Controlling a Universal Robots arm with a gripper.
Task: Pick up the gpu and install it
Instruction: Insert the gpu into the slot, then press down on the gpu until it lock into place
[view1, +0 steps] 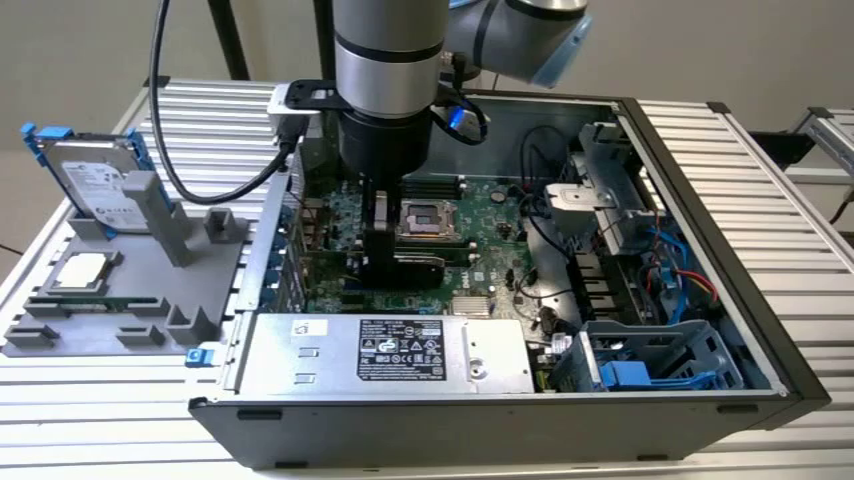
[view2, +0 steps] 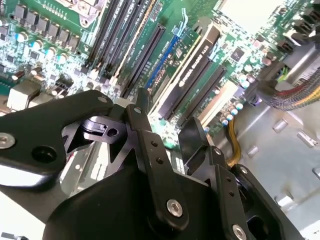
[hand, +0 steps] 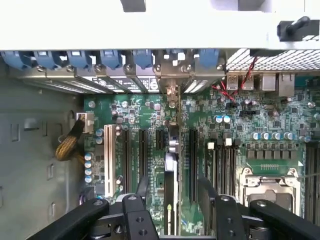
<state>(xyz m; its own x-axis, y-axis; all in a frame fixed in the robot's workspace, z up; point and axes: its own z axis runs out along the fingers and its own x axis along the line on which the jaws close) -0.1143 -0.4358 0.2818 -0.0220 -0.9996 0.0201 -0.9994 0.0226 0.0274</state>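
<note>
Black fingers (hand: 140, 192) straddle the gpu (hand: 170, 190), standing edge-on in a motherboard (hand: 240, 115) slot; grip contact can't be told.

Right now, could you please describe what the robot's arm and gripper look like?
The arm is a thick silver-grey cylinder with a light blue joint cap behind it. Below it sit a black wrist section and a black plate. A black cable loops down beside it. The gripper is matte black, with angular bolted linkages and flat narrow fingers.
</note>
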